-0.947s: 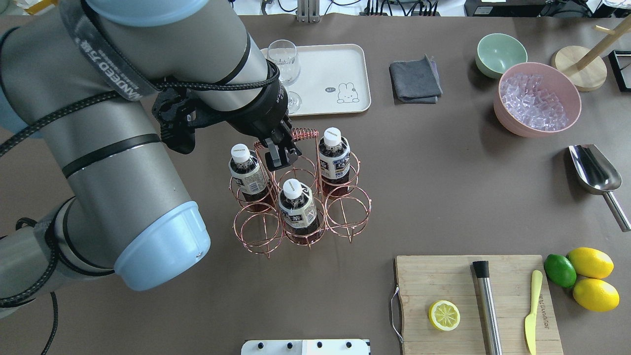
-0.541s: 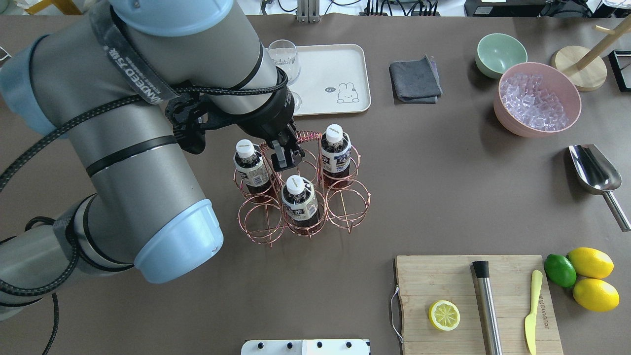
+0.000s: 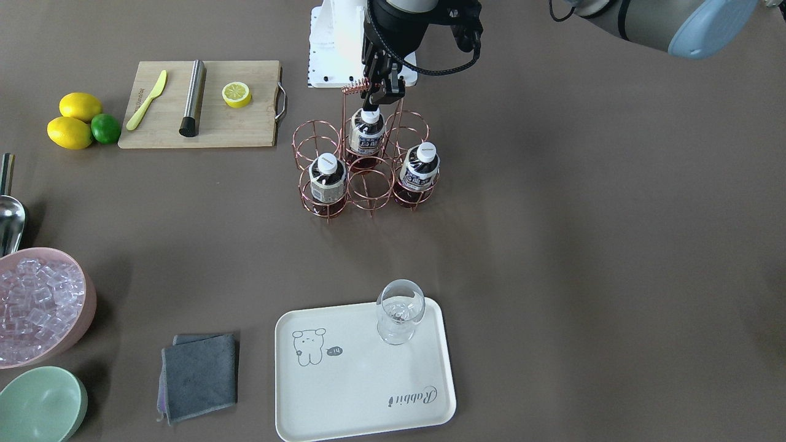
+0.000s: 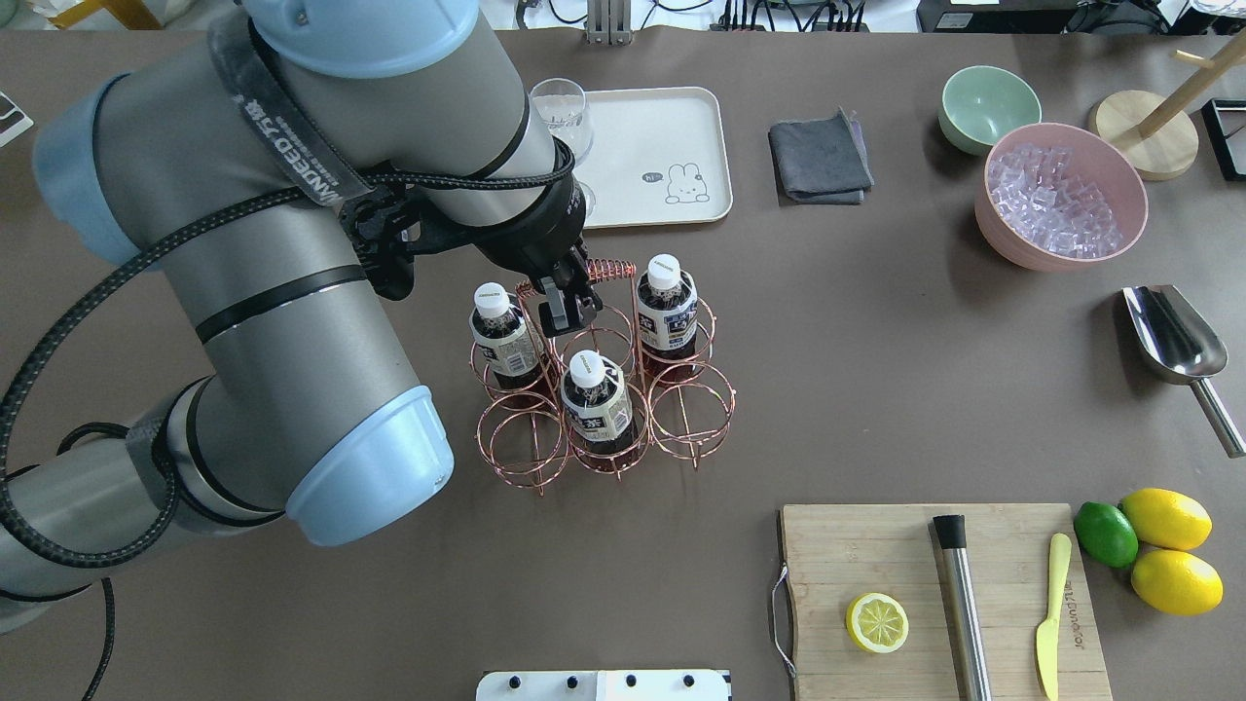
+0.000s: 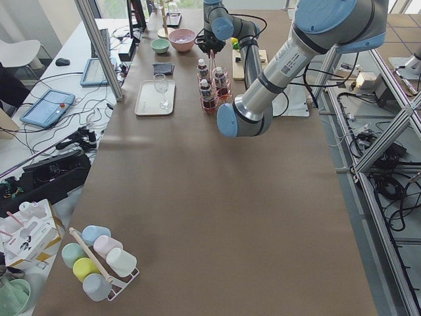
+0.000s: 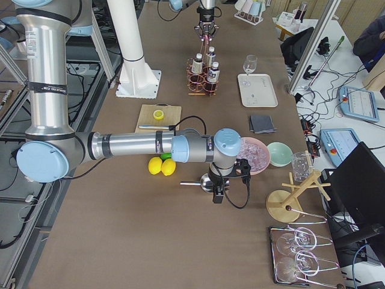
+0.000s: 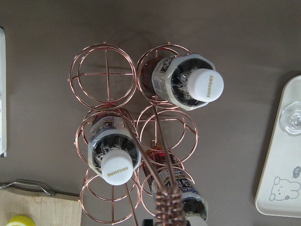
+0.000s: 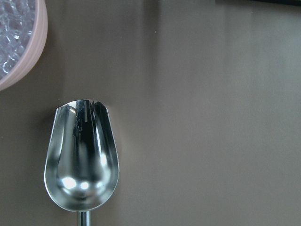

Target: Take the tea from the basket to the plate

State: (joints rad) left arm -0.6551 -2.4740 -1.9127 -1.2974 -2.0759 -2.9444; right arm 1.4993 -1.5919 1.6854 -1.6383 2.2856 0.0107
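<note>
Left gripper (image 4: 568, 310) sits closed on the coiled handle of the basket (image 4: 513, 455). You can see three tea bottles (image 4: 596, 394) upright in its ring cells, two at the far row's ends and one in the near middle. Well apart, the plate (image 4: 672, 127) holds a stemmed glass (image 4: 562, 115). Whether the right gripper (image 6: 217, 197), above the scoop (image 8: 81, 160), is open, you cannot tell.

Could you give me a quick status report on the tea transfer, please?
Left gripper at basket handle's coil, jaws' hold unclear; right gripper above scoop, jaws unclear. All three tea bottles in basket. Glass stands on plate corner.
</note>
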